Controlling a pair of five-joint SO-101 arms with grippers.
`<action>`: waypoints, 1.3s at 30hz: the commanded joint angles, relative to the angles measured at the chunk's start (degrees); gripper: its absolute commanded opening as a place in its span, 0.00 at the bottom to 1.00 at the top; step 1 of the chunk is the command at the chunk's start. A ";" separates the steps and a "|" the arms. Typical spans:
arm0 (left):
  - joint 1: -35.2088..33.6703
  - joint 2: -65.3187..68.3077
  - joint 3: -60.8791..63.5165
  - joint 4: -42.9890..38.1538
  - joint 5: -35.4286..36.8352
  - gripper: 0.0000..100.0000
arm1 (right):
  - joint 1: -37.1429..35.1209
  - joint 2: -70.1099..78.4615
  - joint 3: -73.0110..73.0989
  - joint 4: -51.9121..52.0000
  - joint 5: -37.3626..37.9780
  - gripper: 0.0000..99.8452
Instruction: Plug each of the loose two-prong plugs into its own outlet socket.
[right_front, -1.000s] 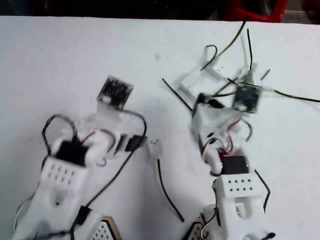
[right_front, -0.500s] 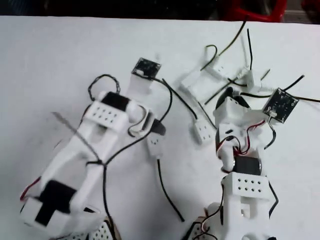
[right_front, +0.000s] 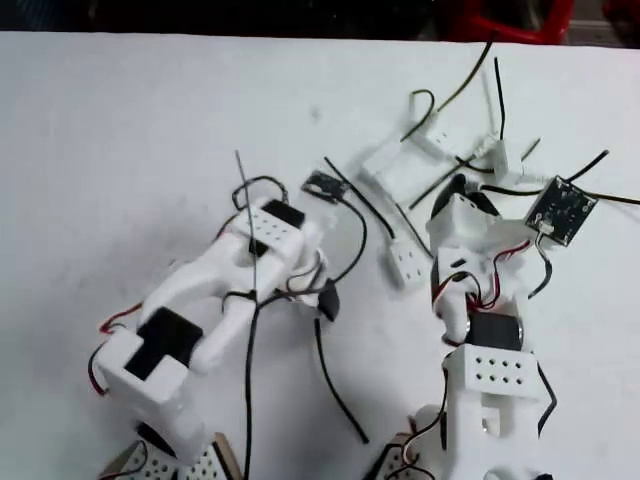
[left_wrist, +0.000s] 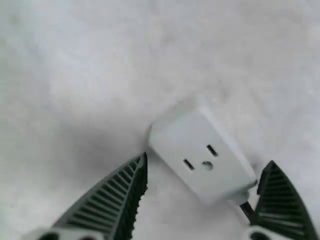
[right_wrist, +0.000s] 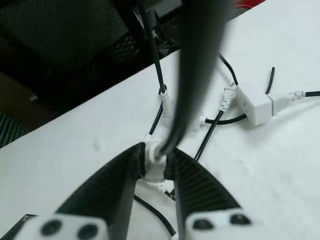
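My left jaws (left_wrist: 205, 166) stand open astride a white socket (left_wrist: 200, 147) that lies near the middle of the table (right_front: 120, 110), its slotted face turned to my wrist. Neither side seems to touch it. My right jaws (right_wrist: 156, 154) are closed on a small white plug (right_wrist: 154, 161), over the table toward its far edge and right of the middle, with the black cord (right_wrist: 197, 65) rising from it. The chief risk on the left, I judge, is closing off-centre: one side would meet the socket first and slide or twist it on the smooth table. Its own lead (left_wrist: 246, 210) also leaves just beside one jaw, where it could get pinched. On the right, the stiff cord could lever the plug round in my grip so the prongs meet the slots crooked, or it could drag the tangle (right_front: 470, 150) of leads nearby. Bringing both arms together also risks a knock between them. I count two arms, two pairs of jaws and one plug in hand. There is one socket between my left jaws, a second socket (right_front: 405, 262) loose between the arms, and at least one more white block (right_wrist: 255, 102) in the tangle. Two other small white plug ends seem to lie there, but I cannot count them surely.
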 joint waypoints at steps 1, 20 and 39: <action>-0.22 -0.22 -2.73 -3.08 -7.74 0.22 | 0.66 0.22 -3.25 -1.10 0.09 0.02; -10.42 -0.31 -17.58 1.58 -51.16 0.26 | 0.66 0.22 -3.25 -1.10 0.09 0.02; -3.82 0.31 -22.59 4.31 -41.58 0.24 | 0.66 0.22 -3.25 -1.10 0.09 0.02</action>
